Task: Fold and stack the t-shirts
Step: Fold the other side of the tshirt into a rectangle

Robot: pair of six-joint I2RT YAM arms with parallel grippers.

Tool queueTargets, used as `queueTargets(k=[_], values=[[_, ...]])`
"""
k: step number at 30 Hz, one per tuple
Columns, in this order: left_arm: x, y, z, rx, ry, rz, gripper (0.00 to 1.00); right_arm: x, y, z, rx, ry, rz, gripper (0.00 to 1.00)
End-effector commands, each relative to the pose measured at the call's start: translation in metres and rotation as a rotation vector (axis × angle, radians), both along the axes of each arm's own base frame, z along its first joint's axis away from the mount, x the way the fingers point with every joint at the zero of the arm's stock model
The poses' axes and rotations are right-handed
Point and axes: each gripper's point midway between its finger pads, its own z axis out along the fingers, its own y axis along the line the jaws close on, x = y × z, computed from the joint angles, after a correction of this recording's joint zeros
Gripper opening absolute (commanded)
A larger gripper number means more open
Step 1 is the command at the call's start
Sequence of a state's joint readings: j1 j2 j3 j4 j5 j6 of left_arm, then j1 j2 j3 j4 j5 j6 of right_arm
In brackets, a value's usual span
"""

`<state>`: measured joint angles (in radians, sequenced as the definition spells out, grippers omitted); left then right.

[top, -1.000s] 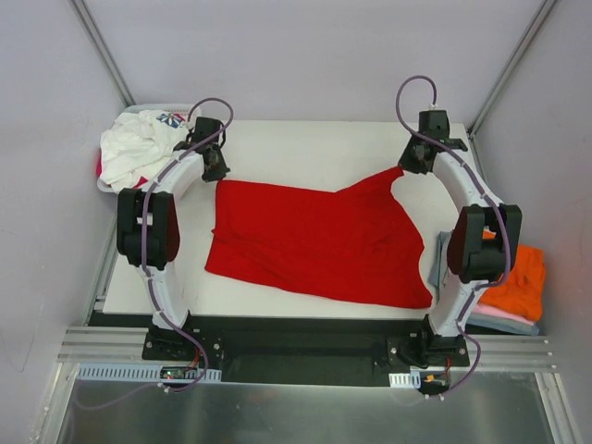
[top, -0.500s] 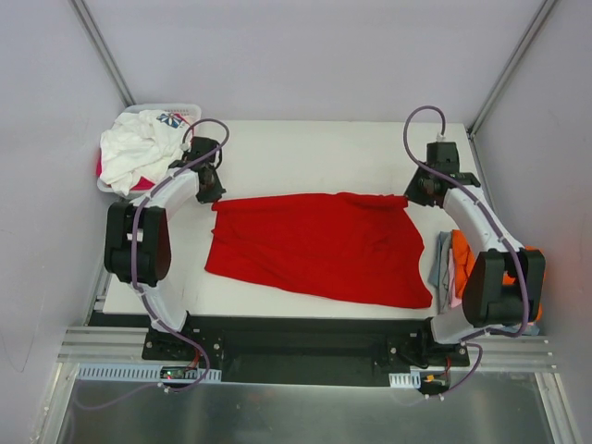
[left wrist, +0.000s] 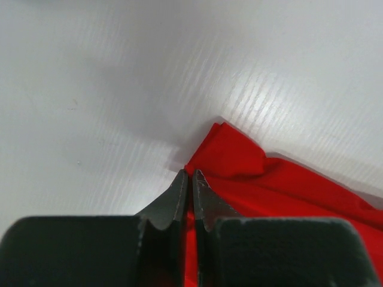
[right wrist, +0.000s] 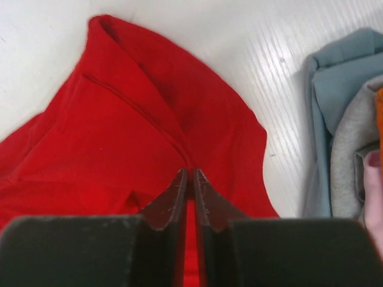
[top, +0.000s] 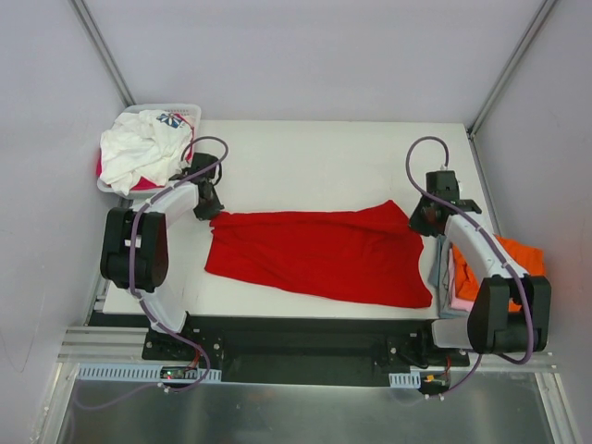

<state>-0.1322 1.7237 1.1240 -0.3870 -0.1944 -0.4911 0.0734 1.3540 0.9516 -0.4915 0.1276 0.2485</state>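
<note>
Brought far edge of red shirt point(top: 319, 254) nearer over desk point(top: 305, 162), apparently finishing first fold. Pinched tight in both jaws.

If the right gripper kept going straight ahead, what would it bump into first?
The red shirt; the right gripper is pinching it. Beyond the fold, probably only white table.

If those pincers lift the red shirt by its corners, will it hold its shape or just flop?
Probably flop: the red t-shirt creases and bunches where the right gripper pinches it. It looks thin and likely light; the left gripper holds a folded corner with just its tips. Pushed, it would probably wrinkle rather than slide flat.
</note>
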Motion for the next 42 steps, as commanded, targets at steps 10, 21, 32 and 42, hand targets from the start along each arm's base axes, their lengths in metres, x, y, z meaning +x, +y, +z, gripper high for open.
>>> queueTargets(k=[10,21,32,42], values=[[0.001,0.0,0.034,0.005,-0.093,0.005,0.77,0.011,0.009,0.038,-0.029,-0.124,0.053,0.61],[0.003,-0.027,0.049,-0.08,-0.127,-0.111,0.78,0.068,0.057,0.0,-0.068,-0.029,0.194,0.57],[-0.001,-0.032,0.045,-0.091,-0.118,-0.13,0.78,0.093,0.074,-0.034,-0.06,0.004,0.213,0.5],[-0.004,-0.032,0.041,-0.088,-0.109,-0.134,0.77,0.103,0.077,-0.043,-0.075,0.032,0.206,0.46]])
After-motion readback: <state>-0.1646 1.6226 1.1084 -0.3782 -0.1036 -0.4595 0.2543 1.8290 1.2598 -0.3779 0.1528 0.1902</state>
